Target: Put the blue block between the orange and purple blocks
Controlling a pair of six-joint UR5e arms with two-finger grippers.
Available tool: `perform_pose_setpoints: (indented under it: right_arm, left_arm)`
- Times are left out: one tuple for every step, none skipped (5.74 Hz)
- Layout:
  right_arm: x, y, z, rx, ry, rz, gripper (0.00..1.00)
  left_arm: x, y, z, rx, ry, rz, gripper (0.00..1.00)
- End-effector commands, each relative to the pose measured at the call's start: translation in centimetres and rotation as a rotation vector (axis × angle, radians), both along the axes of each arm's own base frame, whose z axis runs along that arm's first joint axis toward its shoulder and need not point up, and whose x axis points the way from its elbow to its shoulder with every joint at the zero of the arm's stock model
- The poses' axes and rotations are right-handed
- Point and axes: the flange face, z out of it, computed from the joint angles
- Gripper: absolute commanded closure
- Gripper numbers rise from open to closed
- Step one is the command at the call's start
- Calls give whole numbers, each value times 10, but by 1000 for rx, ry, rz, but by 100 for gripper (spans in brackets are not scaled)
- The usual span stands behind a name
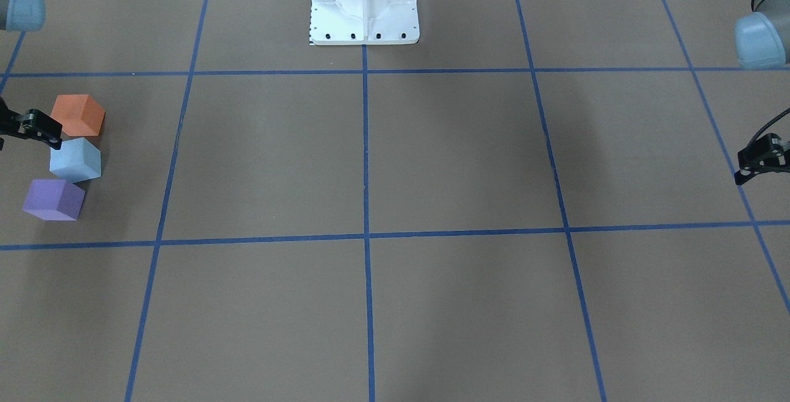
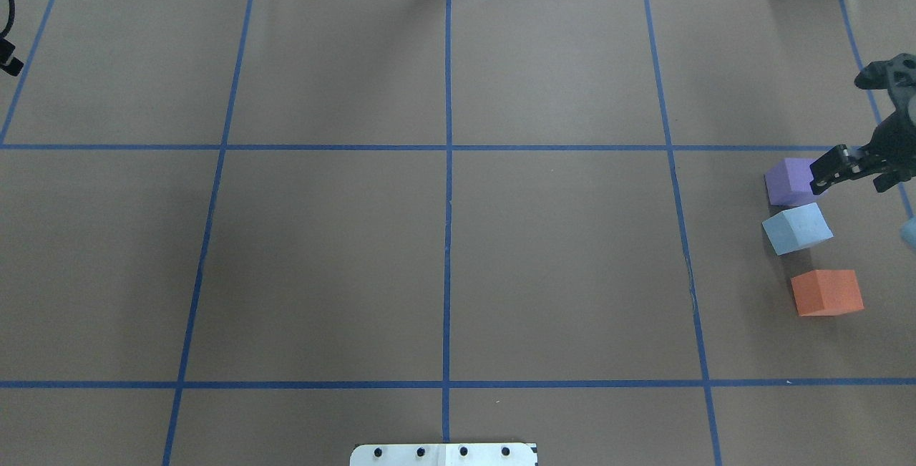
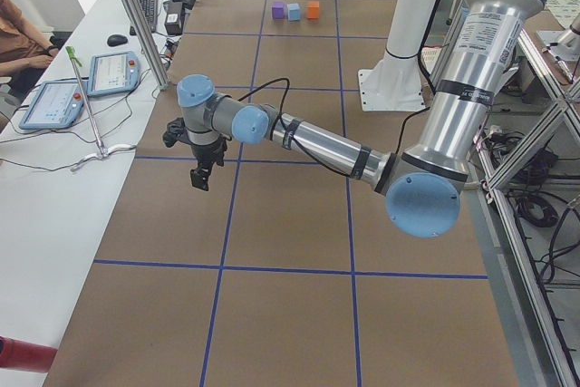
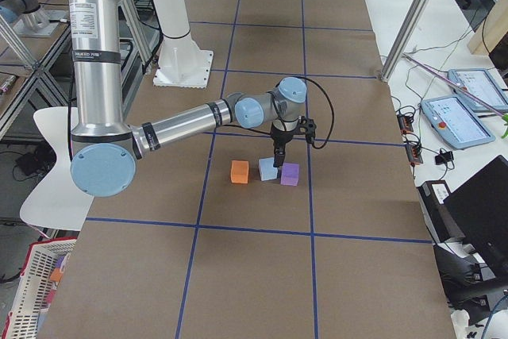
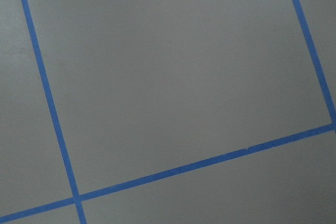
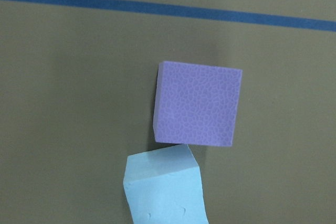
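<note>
Blue block (image 2: 796,228) between orange (image 2: 826,293) and purple (image 2: 787,181)

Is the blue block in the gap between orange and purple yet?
In: the blue block sits between the purple block and the orange block, turned askew.

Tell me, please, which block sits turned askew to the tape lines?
The blue block, in the middle; the purple block and orange block sit nearly square.

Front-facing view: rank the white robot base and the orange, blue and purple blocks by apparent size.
1. white robot base: clearly largest, even though it is cropped at the top.
2-4. orange block, blue block, purple block: these look about alike, so they are not ranked.
</note>
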Motion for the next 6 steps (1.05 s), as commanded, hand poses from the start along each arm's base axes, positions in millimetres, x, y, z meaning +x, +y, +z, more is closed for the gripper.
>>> perform_pose_setpoints:
  right_arm:
    - [62, -10, -1, 22, -79, 51, 1]
    - [86, -12, 10, 54, -77, 43, 1]
    - [106, -12, 16, 10, -130, 85, 1]
    - [128, -2, 27, -12, -135, 128, 1]
    - [134, 23, 57, -22, -125, 124, 1]
    - [154, 35, 77, -41, -90, 164, 1]
  left_arm:
    - [-33, 6, 12, 66, -12, 47, 0]
    - [-73, 17, 39, 60, -26, 29, 0]
    - [-113, 31, 55, 32, -27, -45, 0]
    - [-138, 46, 76, 11, -31, -77, 0]
    - [-146, 66, 109, -13, -42, -96, 0]
    - [-146, 82, 144, -48, -45, -95, 0]
